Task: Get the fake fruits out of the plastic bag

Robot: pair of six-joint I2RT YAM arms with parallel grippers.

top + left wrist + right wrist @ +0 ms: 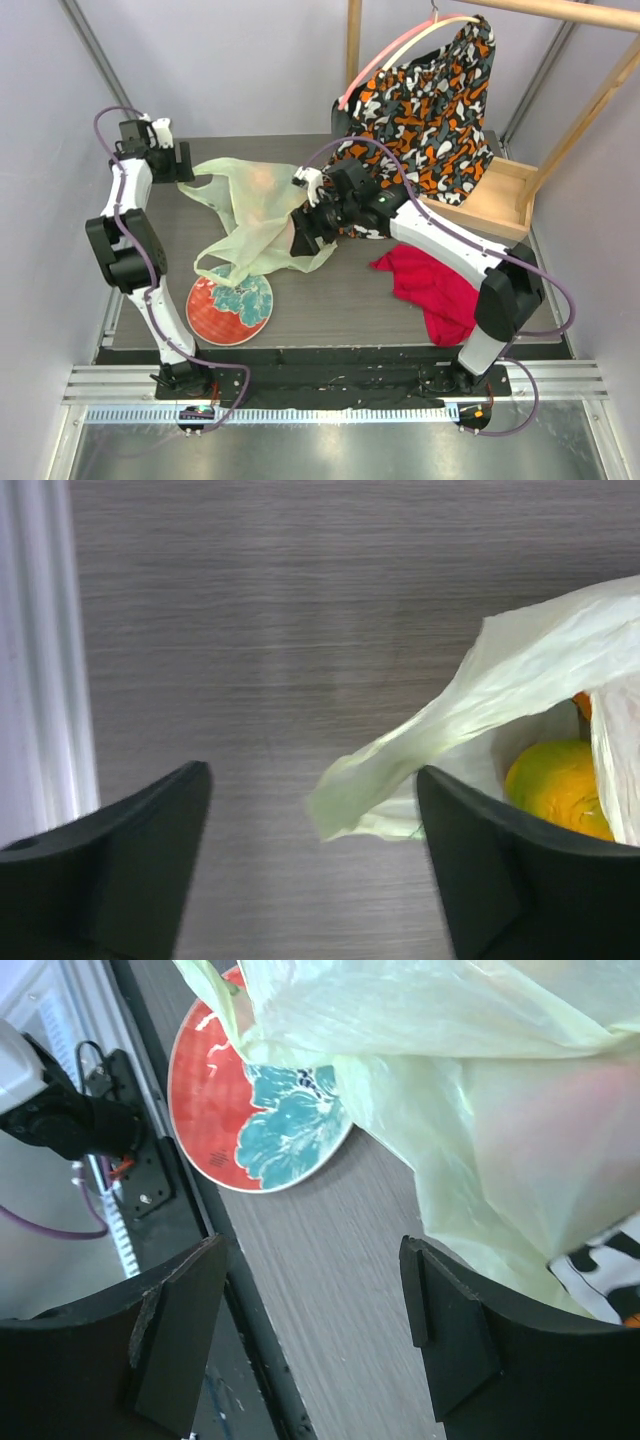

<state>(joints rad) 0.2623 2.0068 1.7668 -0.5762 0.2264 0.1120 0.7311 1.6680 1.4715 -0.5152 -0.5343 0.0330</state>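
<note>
Top external shows the plastic bag (255,215) centre-left on the bench (350,300), a mango (555,785) inside, with the left claw (310,780) gaping empty at its upper-left mouth and the right claw (310,1250) equally wide at its right flank, likely to spread it.

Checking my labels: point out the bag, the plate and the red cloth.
bag (262,212), top view, middle of its crinkled body.
plate (209,312), top view, bare red part.
red cloth (435,287), top view, its centre.

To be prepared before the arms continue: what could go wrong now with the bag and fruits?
Only a thin tip of the plastic bag reaches between the fingers of the open left gripper, so a grasp may slip off. The bag drapes over the plate, so pulling might drag it. The mango sits near the opening and could roll away.
</note>
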